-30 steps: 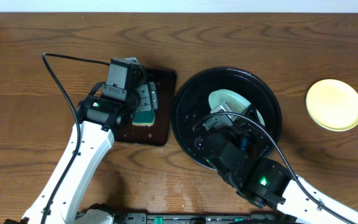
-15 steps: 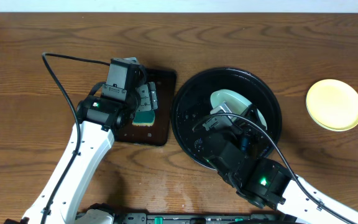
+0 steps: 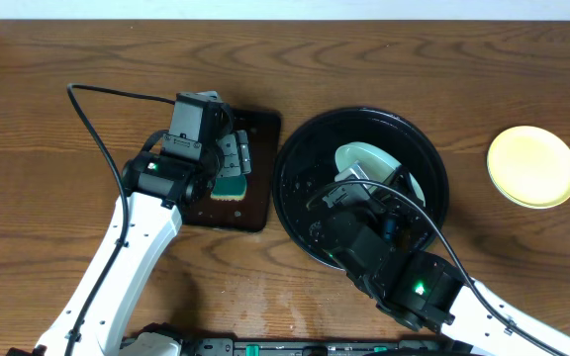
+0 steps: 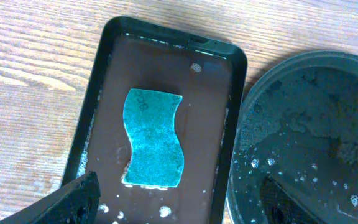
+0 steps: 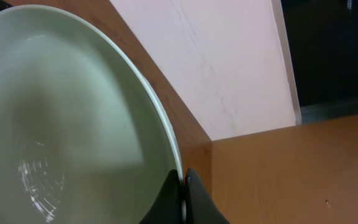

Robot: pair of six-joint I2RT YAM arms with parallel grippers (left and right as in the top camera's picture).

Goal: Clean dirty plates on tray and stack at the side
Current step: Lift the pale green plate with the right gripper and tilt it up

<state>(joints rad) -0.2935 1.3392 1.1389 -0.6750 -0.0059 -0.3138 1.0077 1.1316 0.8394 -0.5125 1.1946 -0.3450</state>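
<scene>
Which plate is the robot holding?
The pale mint plate over the black tray, its rim pinched by the right gripper. The yellow plate lies on the table.

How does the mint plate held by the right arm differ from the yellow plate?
The mint plate is pale green; the yellow plate is pale yellow. The mint plate is over the black tray, its rim pinched by the right gripper; the yellow plate lies free on the table, right of the tray. The mint plate looks tilted; the yellow one lies flat. Both are round and shallow.
</scene>
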